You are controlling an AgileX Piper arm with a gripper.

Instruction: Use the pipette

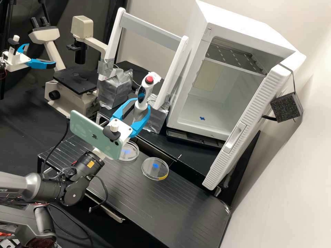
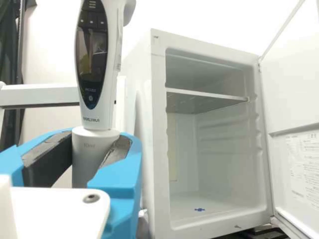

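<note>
Two bright blue fingers (image 1: 142,124) of the gripper (image 1: 141,103) on the pipette (image 1: 144,90), jaws closed in around its grey lower body, one dark pad (image 2: 49,162) on each side. Pipette held roughly upright, white handle above the jaws, red button (image 1: 149,80) on top, dark display panel (image 2: 91,59) on the handle. Mint-green phone (image 1: 90,136) at the back of the gripper.

Below, on the ribbed black tabletop (image 1: 186,210): two round clear dishes, near each other, each with a blue mark. One dish (image 1: 130,159) partly hidden by the phone; other dish (image 1: 146,172) fully in view, yellow patch at its edge.

Behind the pipette: white frame (image 1: 115,38), silver-wrapped blocks (image 1: 115,89) at its feet. Microscope (image 1: 76,81) off to one side. White cabinet (image 1: 195,58) on the other side, door (image 1: 245,120) open, shelf (image 1: 234,64) inside, blue mark on the cabinet floor, black box (image 1: 286,107) strapped to the door.
</note>
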